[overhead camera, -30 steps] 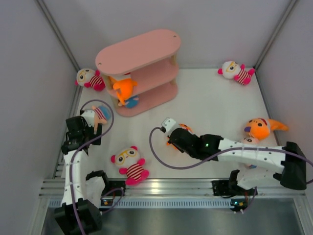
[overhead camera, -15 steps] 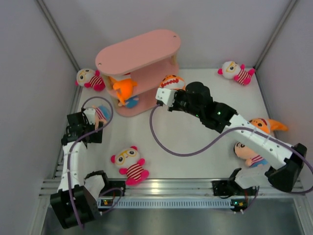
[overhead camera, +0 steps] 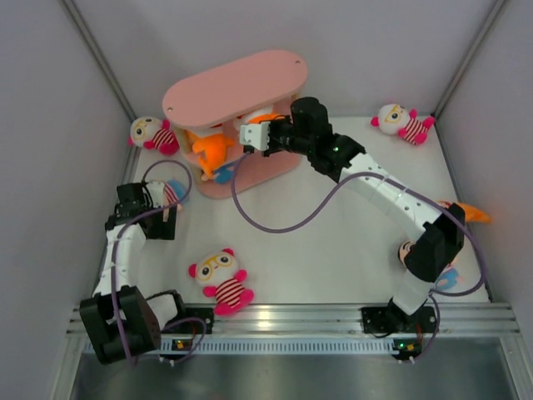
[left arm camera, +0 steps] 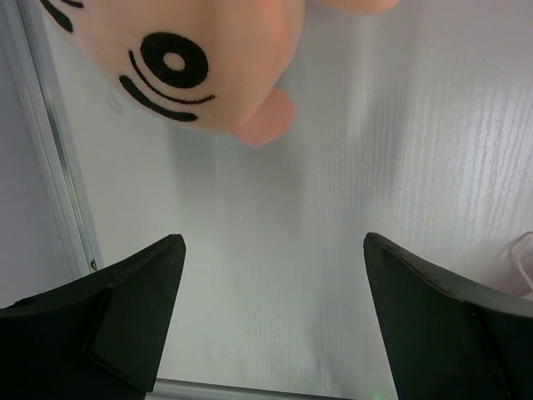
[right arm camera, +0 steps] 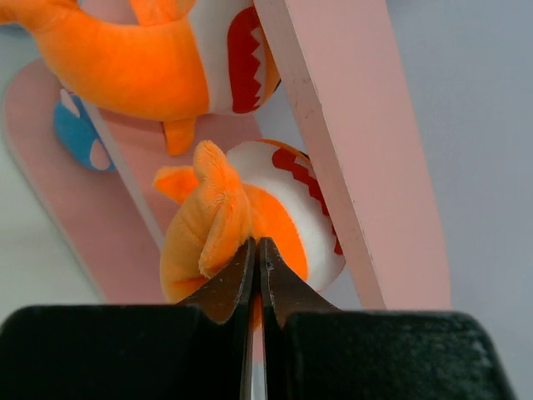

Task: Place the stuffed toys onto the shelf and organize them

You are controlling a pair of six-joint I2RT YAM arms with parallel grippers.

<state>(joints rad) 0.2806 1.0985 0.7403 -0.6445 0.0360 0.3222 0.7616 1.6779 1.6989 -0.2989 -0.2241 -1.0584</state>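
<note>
The pink shelf (overhead camera: 233, 87) stands at the back left. My right gripper (overhead camera: 256, 135) is shut on an orange shark (right arm camera: 241, 221), pinching its fabric and holding it at the middle tier, under the pink top board. Another orange shark (overhead camera: 210, 150) sits in the shelf; it also shows in the right wrist view (right arm camera: 150, 62). My left gripper (left arm camera: 272, 243) is open and empty over the table, just short of a peach-faced doll's head (left arm camera: 200, 58). That doll (overhead camera: 171, 193) lies by the left wall.
White-faced dolls lie left of the shelf (overhead camera: 152, 133), at the back right (overhead camera: 404, 122) and at the near left (overhead camera: 221, 279). A third shark (overhead camera: 470, 213) and another peach-faced doll (overhead camera: 408, 250) lie at the right, partly hidden by my right arm. Cables loop over the table.
My right arm has carried the orange shark from the table's middle up and left to the shelf's middle tier. My left gripper has shifted slightly by the peach-faced doll.
</note>
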